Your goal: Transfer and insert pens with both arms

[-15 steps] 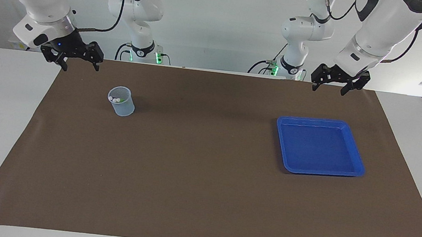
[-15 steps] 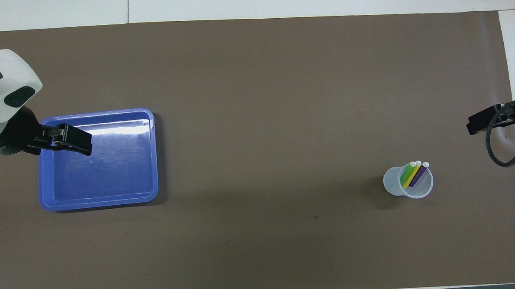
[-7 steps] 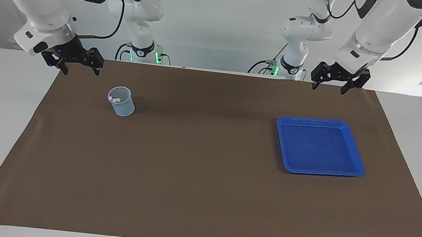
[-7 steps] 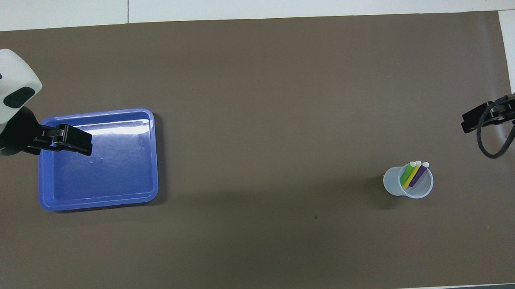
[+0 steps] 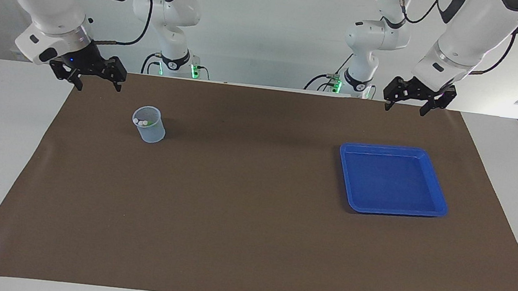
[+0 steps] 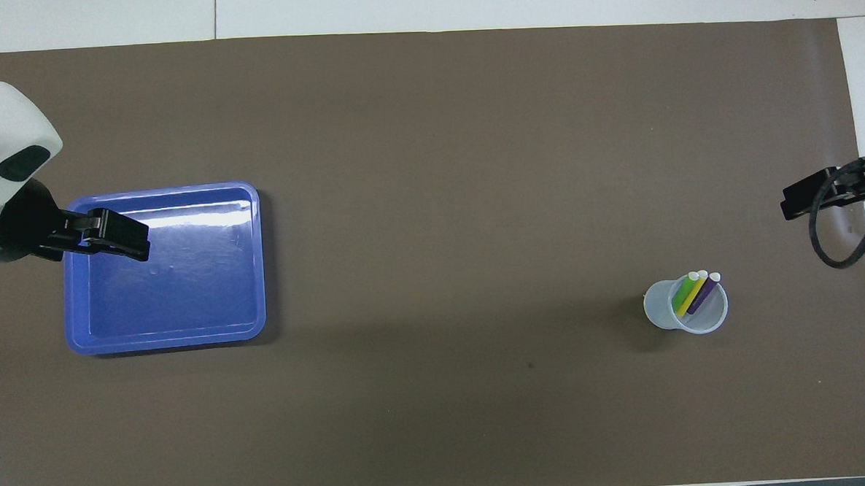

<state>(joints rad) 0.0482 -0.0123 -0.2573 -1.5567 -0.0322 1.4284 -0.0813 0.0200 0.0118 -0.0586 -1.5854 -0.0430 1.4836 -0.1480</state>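
Brown matting covers my table (image 5: 250, 222), and on it the clear cup (image 5: 148, 124) holds all three pens (image 6: 695, 292), green, yellow and purple, leaning together with their pale ends up. That cup sits below and a little toward the table's middle from the right gripper (image 5: 87, 73), whose fingers stand apart and hold nothing. At the other end, the left gripper (image 5: 417, 99) hangs with its fingers spread too, also without a load, above the blue tray (image 5: 435, 185) on the mat, and I see nothing in it.

Over the last second little has shifted. The right gripper has drifted slightly, swinging a bit away from the cup, while the left one has barely moved. Neither has closed, and cup, pens and tray lie just where they lay.

I read this as both arms drawn back with the pens already seated in the cup. From what I can see, the inserting looks done; nothing remains in the tray to fetch.
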